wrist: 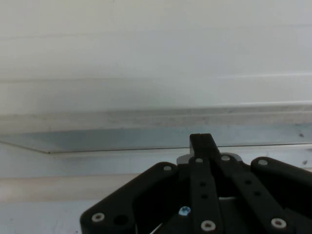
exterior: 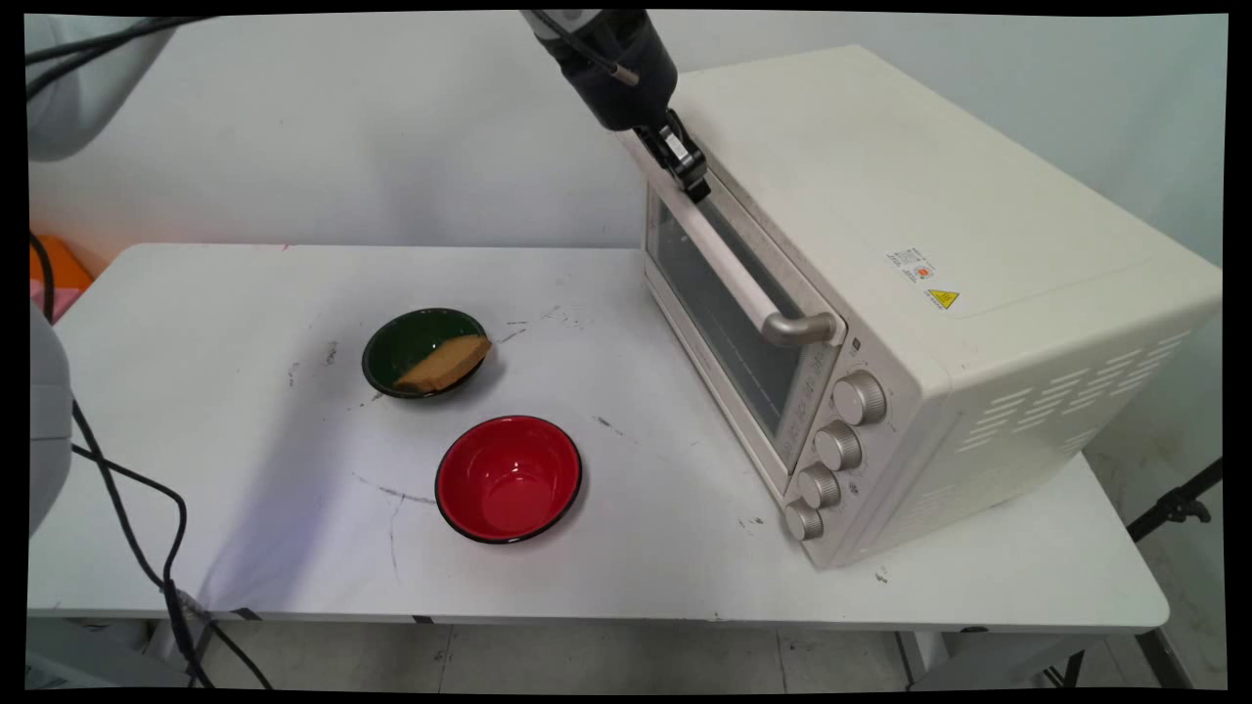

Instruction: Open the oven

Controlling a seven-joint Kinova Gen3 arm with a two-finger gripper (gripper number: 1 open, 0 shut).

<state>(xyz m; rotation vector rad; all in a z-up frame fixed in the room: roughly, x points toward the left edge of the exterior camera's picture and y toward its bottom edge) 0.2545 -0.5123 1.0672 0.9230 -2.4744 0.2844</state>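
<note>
Tool [exterior: 696,186] sits at the far end of the oven's door handle [exterior: 729,269], fingers pressed together with nothing pinched, tip against the door's top edge; hand view shows the two fingertips [wrist: 201,141] closed over the glass. Oven [exterior: 929,293] on the worktop [exterior: 245,508] looks heavy and stiff; the bar handle is likely smooth, best hooked or gripped mid-bar. Apart to its left: green bowl [exterior: 411,337] holding a bread slice [exterior: 445,364], and an empty red bowl [exterior: 509,477] nearer.

Matt black plastic jaws sit against the oven [exterior: 880,244], its shell a satin cream with a glass door [exterior: 724,313]. Below them, a glossy red bowl [exterior: 509,479] on the scuffed white table [exterior: 245,469].
</note>
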